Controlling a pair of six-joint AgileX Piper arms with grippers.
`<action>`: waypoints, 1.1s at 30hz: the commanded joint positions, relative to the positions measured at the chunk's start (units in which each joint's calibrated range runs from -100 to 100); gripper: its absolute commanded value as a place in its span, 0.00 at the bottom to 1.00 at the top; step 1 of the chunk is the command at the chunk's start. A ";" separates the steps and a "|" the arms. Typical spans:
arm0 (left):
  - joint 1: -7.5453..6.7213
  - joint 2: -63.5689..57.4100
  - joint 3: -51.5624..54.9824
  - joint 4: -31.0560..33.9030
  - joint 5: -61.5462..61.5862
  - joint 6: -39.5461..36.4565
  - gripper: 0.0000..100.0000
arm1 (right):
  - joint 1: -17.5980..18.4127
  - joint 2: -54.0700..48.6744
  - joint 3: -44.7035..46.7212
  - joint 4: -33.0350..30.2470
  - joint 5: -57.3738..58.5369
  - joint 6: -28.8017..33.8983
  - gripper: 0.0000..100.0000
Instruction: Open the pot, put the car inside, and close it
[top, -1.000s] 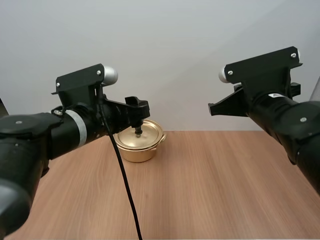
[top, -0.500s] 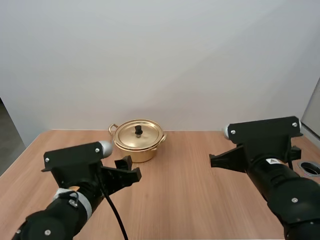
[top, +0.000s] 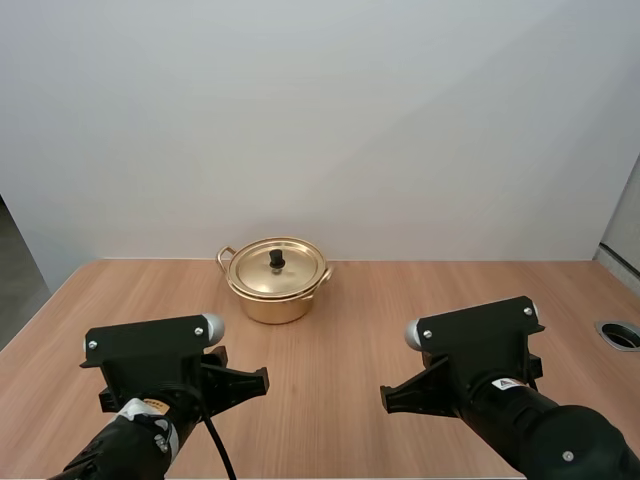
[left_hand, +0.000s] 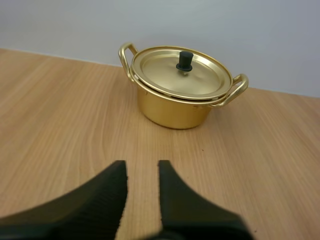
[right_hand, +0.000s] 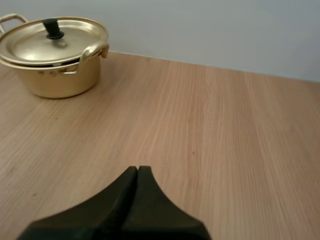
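Covering pot (top: 275, 295), lid (top: 277, 272) hides inside. Left gripper (left_hand: 142, 172) fingers parted, empty; right gripper (right_hand: 137, 171) fingers together. Both well apart from pot.

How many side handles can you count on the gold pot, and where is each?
2. One handle is on the pot's left side as the high view shows it, the other handle on its right side. None seems hidden.

Light wood worktop (top: 420, 300) is carrying a gold two-handled pot (top: 273, 302), which is sitting near the far edge, a bit left of the middle, with its lid (top: 290, 270) resting on top. A round grommet hole (top: 620, 334) is showing by the right edge.
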 joint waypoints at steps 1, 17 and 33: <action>-1.17 -5.60 0.00 26.61 0.40 0.04 0.00 | 2.25 -10.38 0.07 -6.71 -2.18 4.49 0.00; -2.53 -12.32 0.00 26.75 0.47 -11.24 0.00 | 3.11 -15.56 3.78 -37.76 -8.65 43.18 0.00; -2.53 -12.32 0.00 26.83 0.47 -11.24 0.00 | 4.42 -15.56 3.78 -37.88 -8.99 43.72 0.00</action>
